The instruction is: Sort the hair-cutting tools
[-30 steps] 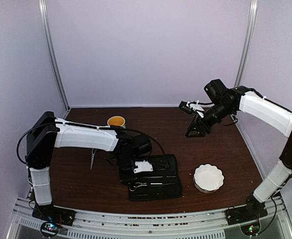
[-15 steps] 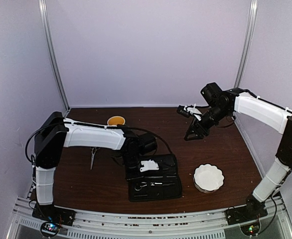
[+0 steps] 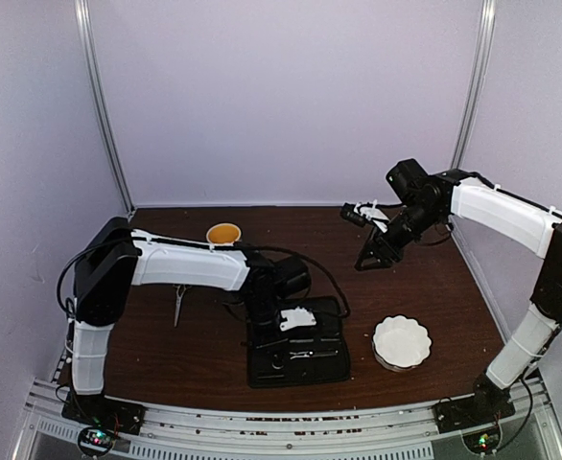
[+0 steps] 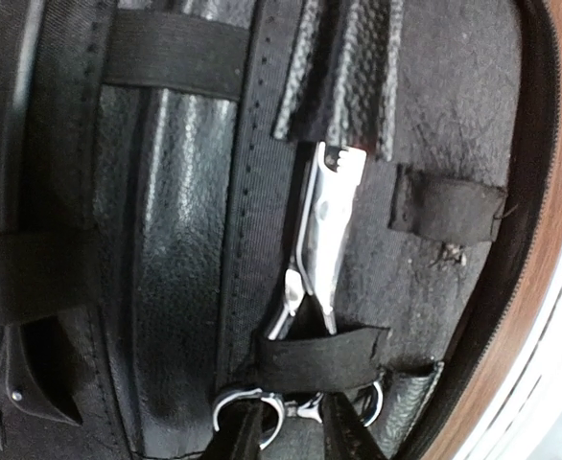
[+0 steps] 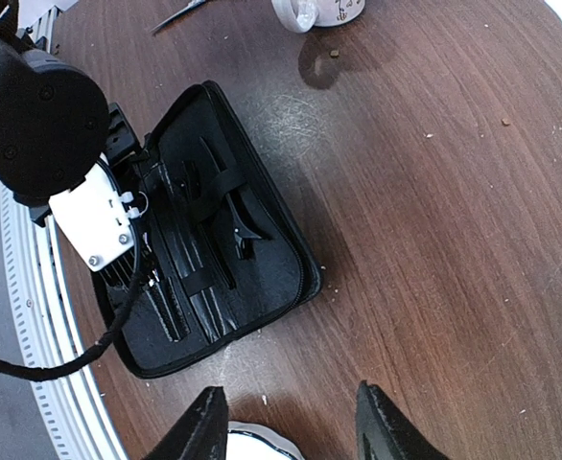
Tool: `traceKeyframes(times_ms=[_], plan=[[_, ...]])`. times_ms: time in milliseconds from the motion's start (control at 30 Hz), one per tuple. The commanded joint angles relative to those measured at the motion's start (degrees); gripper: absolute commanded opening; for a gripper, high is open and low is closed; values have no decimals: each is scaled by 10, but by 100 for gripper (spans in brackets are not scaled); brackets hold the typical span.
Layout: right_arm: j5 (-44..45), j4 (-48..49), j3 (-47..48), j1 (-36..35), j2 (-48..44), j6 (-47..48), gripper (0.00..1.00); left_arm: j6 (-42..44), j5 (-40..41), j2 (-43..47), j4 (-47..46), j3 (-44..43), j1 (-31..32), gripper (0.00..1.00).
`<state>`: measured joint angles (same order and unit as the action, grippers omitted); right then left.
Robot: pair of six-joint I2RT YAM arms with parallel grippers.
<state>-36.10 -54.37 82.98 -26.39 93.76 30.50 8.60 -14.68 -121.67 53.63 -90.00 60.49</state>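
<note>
Seen from above, the left pincer [image 3: 283,324] hangs low over the open black case [image 3: 334,369] near the front of the bench [image 3: 434,287]. The cased scissors [image 3: 295,356] lie inside. The loose scissors [image 3: 179,305] lie on the bench, well apart to the left. The right pincer [image 3: 375,255] is held high at the far right (a mug [image 3: 223,233] stands at the back, a white bowl [image 3: 402,342] right of the case).

On the left wrist camera, the cased scissors sit under an elastic strap [image 4: 324,350]. The fingers stand narrowly apart at the ring handles, and whether they pinch them I cannot tell.

On the right wrist camera, that pincer gapes wide and empty away from the case, where a black clip [image 5: 238,225] lies.
</note>
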Motion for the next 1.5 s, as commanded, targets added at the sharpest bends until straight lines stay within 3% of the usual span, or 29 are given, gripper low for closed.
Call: traceKeyframes(times_ms=[0,433,533,733,1067,1467], plan=[[3,1,-3,-5,-16,3,47,-8,28,-13,-161,53,14,27],[2,3,-5,-8,-24,1,47,-29,55,24,-195,91,14,33],[5,6,-6,-9,-26,0,47,-33,21,26,-262,106,14,33],[9,-5,1,-12,-30,3,47,-48,5,16,-271,107,16,32],[15,10,-12,-12,-47,-4,49,-37,86,120,-251,172,16,39],[-21,28,-72,-38,-118,26,50,-73,253,268,-206,210,-15,42]])
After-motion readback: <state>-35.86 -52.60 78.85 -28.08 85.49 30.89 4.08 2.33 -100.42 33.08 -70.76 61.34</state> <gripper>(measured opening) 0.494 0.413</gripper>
